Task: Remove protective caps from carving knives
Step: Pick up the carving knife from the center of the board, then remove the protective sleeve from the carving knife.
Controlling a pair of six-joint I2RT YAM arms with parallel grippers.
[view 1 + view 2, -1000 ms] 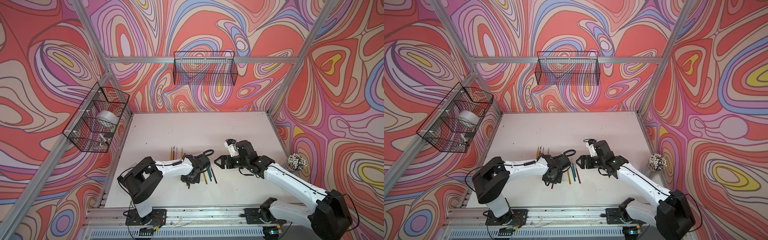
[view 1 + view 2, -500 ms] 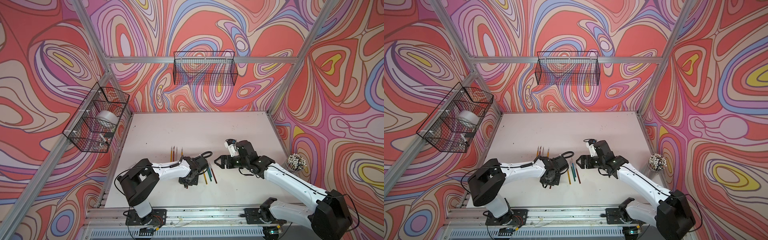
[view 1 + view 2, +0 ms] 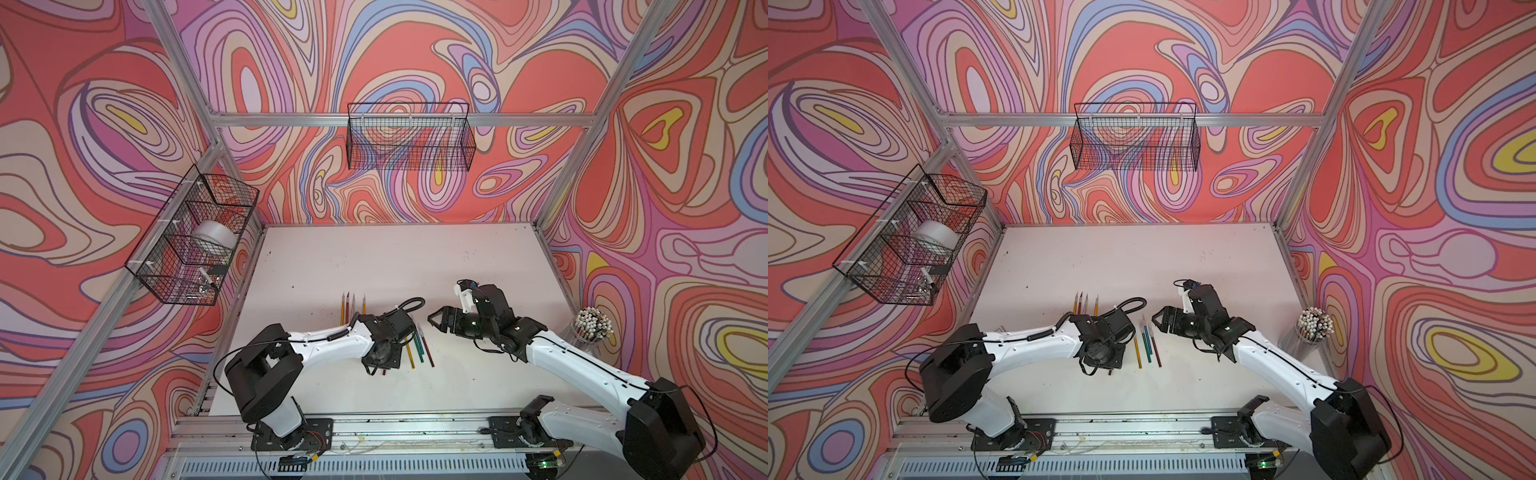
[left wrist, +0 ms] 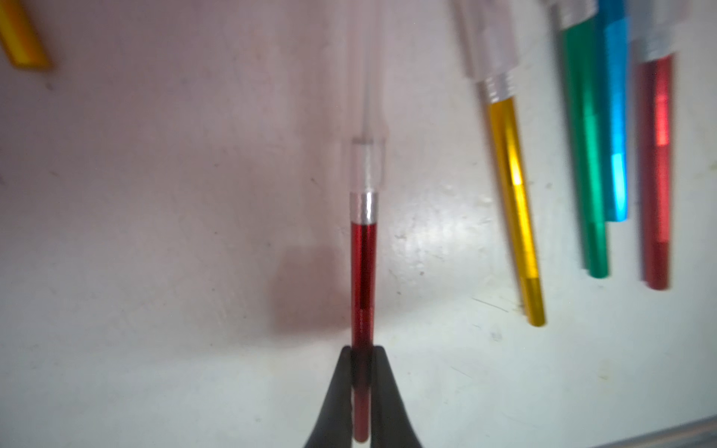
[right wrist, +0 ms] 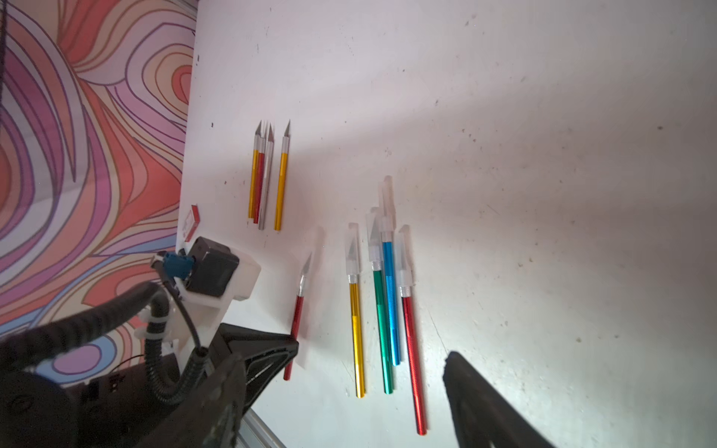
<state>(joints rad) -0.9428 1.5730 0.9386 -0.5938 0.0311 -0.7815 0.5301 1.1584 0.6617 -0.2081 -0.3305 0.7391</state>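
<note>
Two black fingers [image 4: 337, 388] of the left gripper [image 4: 362, 358] pinch a red knife [image 4: 363, 271] over the table [image 4: 155, 232], clear cap [image 4: 366, 166] on. Its handle marks are too blurred to read. The right gripper [image 3: 436, 319] gapes empty near four capped knives [image 5: 384, 310].

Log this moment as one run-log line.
left gripper: shut on red knife | its cap: appears on, blurred | right gripper: open, empty | capped knives lying: four | bare knives: four
</note>
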